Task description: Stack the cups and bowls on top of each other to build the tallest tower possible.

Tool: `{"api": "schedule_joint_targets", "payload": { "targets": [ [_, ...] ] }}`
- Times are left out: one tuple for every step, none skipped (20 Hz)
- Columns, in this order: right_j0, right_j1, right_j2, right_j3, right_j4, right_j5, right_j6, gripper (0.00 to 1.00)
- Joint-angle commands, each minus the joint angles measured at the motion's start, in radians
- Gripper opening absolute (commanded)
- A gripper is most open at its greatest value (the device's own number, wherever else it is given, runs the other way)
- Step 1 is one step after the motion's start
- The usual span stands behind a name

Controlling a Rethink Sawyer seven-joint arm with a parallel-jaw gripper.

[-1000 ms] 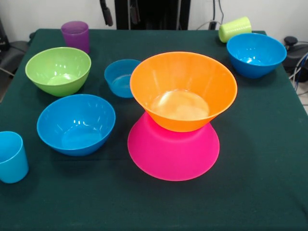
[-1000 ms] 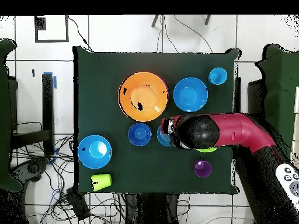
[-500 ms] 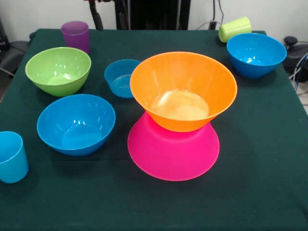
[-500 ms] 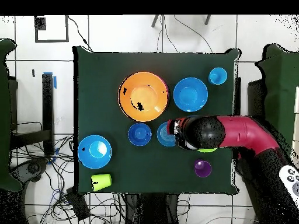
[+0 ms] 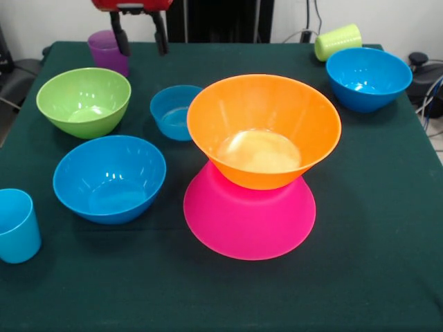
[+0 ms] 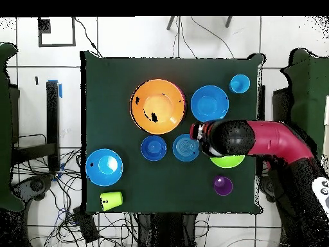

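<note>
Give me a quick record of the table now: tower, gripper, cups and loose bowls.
tower: big orange plastic bowl upright on upturned big pink plastic bowl
gripper: open, empty, raised at the far side
cups: purple plastic cup upright; light-blue plastic cup upright; yellow-green plastic cup on its side
loose bowls: green plastic bowl; two small blue plastic bowls; two medium blue plastic bowls

Seven bowls [image 5: 109, 176] and three cups [image 5: 16, 225] altogether

You see the arm [image 6: 257, 138] covering most of the green bowl [image 6: 229, 161]; the front view's edge crops the light-blue cup [image 5: 15, 225].
</note>
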Motion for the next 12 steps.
{"api": "schedule_joint_targets", "payload": {
  "targets": [
    [0.046, 0.079, -0.068, -0.127, -0.026, 0.092, -0.036, 1.00],
    [0.045, 0.094, -0.069, -0.144, -0.027, 0.100, -0.045, 1.00],
    [0.042, 0.106, -0.066, -0.153, -0.028, 0.098, -0.055, 1.00],
    [0.040, 0.112, -0.067, -0.160, -0.028, 0.101, -0.059, 1.00],
    [0.038, 0.113, -0.066, -0.163, -0.027, 0.104, -0.064, 1.00],
    [0.039, 0.120, -0.067, -0.171, -0.026, 0.107, -0.065, 1.00],
    [0.038, 0.135, -0.067, -0.188, -0.028, 0.110, -0.073, 1.00],
    [0.039, 0.144, -0.068, -0.197, -0.028, 0.114, -0.075, 1.00],
    [0.043, 0.149, -0.070, -0.212, -0.029, 0.122, -0.077, 1.00],
    [0.046, 0.153, -0.071, -0.221, -0.029, 0.125, -0.078, 1.00],
    [0.052, 0.159, -0.073, -0.233, -0.031, 0.132, -0.080, 1.00],
    [0.054, 0.164, -0.073, -0.243, -0.029, 0.138, -0.083, 1.00]
  ]
}}
